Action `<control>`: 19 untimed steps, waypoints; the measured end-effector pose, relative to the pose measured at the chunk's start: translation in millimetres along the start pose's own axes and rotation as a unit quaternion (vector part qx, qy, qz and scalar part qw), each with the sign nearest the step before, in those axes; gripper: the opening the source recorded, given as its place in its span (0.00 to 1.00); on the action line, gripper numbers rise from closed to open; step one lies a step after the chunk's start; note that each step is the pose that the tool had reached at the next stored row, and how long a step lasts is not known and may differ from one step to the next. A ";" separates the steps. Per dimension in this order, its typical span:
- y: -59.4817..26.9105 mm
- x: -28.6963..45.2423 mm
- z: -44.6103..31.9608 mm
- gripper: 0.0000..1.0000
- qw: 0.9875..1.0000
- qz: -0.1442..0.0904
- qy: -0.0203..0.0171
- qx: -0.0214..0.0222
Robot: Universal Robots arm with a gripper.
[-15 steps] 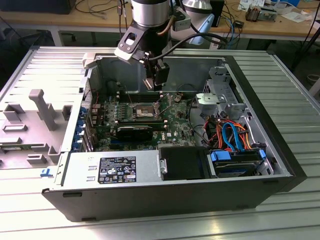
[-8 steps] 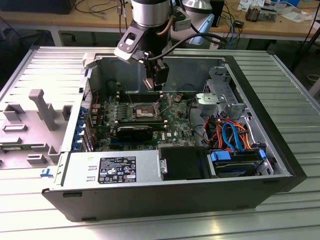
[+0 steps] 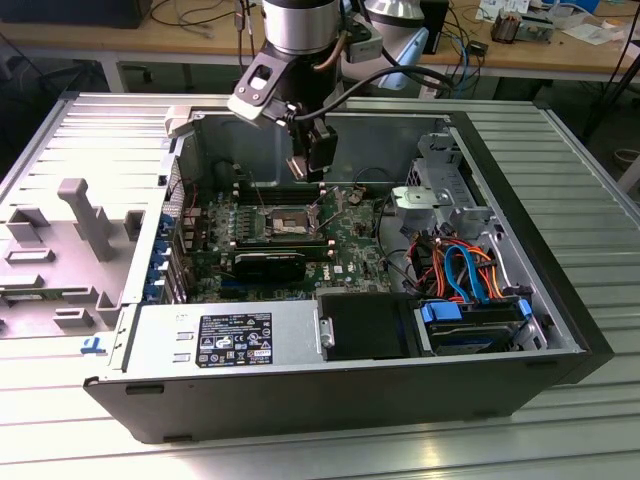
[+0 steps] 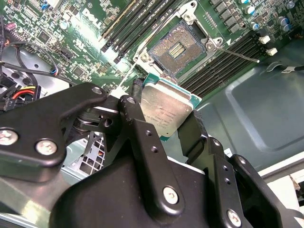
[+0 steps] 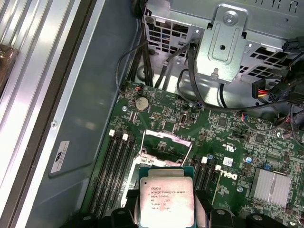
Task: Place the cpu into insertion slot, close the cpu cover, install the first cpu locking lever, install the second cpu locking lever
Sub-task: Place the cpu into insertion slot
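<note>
My gripper [image 3: 312,172] hangs inside the open computer case, a little above the motherboard. It is shut on the cpu [image 4: 166,107], a silvery square chip clamped by its edges between the two black fingers [image 4: 137,111]. In the first wrist view the cpu [image 5: 166,197] covers the near part of the insertion slot [image 5: 151,160]. The insertion slot [image 4: 176,47] lies open with its dark centre bare, just beyond the chip; in the exterior view the insertion slot [image 3: 285,222] sits below and to the left of the gripper. The cpu cover [image 5: 167,135] stands raised. A thin locking lever [image 4: 237,53] sticks out sideways.
Long black memory slots [image 5: 114,166] flank the socket. A silver drive cage [image 3: 432,195] and loose cables [image 3: 460,265] stand to the exterior view's right. The power supply [image 3: 225,340] and a black box [image 3: 365,325] line the case's near side.
</note>
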State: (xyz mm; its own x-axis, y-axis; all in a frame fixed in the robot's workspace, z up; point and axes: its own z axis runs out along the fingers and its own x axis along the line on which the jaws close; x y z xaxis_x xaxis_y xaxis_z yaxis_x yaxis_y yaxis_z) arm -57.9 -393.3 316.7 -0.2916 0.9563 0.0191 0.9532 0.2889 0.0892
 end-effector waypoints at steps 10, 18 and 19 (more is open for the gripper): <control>0.0 0.0 0.0 0.55 1.000 0.009 -0.001 0.000; 0.0 0.0 0.1 0.55 1.000 0.015 -0.001 0.000; 0.0 0.0 0.1 0.55 1.000 0.016 -0.001 0.000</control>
State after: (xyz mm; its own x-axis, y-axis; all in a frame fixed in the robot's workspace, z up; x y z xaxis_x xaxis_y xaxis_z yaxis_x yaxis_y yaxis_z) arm -57.8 -393.3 316.6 -0.2604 0.9653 0.0191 0.9621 0.2578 0.0892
